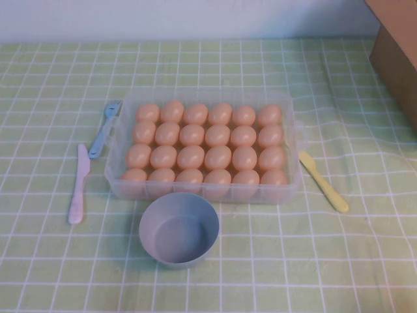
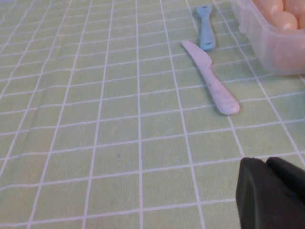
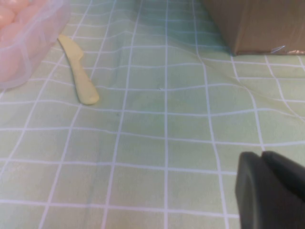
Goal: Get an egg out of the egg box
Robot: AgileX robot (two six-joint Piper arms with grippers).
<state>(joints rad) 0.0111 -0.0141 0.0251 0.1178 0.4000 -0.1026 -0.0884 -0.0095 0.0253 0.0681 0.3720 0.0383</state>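
The clear egg box (image 1: pixel 116 171) stands mid-table, filled with several rows of peach-orange eggs (image 1: pixel 191 156). Neither gripper shows in the high view. In the left wrist view my left gripper (image 2: pixel 266 162) is shut and empty, low over the cloth, well short of the egg box corner (image 2: pixel 257 33) and its eggs (image 2: pixel 285 20). In the right wrist view my right gripper (image 3: pixel 262 154) is shut and empty over the cloth, far from the egg box (image 3: pixel 43 33).
A round grey-blue bowl (image 1: pixel 179 229) stands just in front of the box. A pink knife (image 1: pixel 78 186) and blue fork (image 1: pixel 104 130) lie to its left, a yellow knife (image 1: pixel 324 181) to its right. A cardboard box (image 1: pixel 397 45) is at the back right.
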